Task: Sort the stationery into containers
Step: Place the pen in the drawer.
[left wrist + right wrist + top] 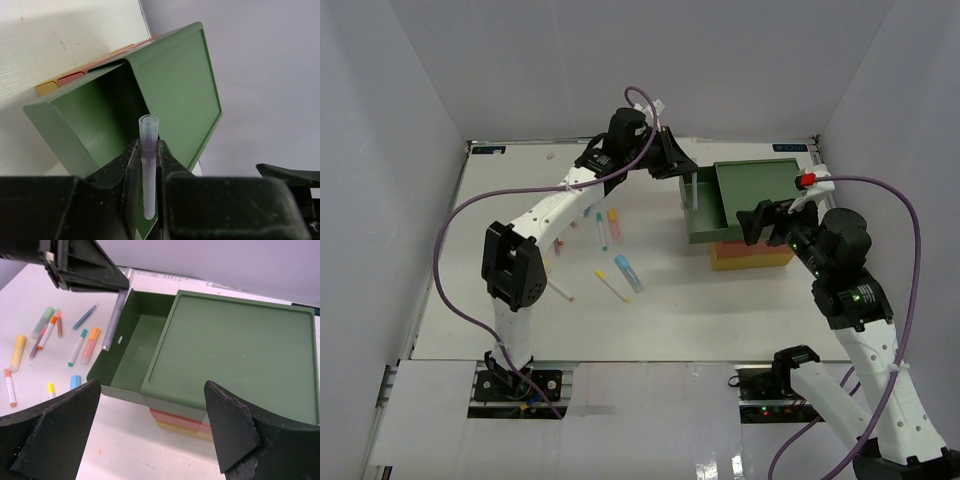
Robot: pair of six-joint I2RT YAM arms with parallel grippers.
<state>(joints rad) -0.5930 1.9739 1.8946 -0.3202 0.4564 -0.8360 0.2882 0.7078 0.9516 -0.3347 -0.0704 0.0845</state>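
My left gripper (pixel 678 163) is shut on a pale purple-tinted pen (pixel 692 192) and holds it upright over the left rim of the pulled-out green top drawer (pixel 706 236). In the left wrist view the pen (pixel 148 131) stands between the jaws of the left gripper (pixel 148 148), with the green drawer (pixel 90 115) below. The red-orange drawer (pixel 175 418) and the yellow drawer (pixel 182 429) are closed beneath it. My right gripper (pixel 150 425) is open and empty, just near the box's front. Several pens (pixel 614 222) lie on the table left of the box.
Loose stationery on the white table includes a teal-capped pen (pixel 601 230), a blue stick (pixel 628 272), a yellow-tipped stick (pixel 612 288) and an orange-tipped white pen (pixel 560 290). White walls enclose the table on three sides. The left arm's purple cable loops above it.
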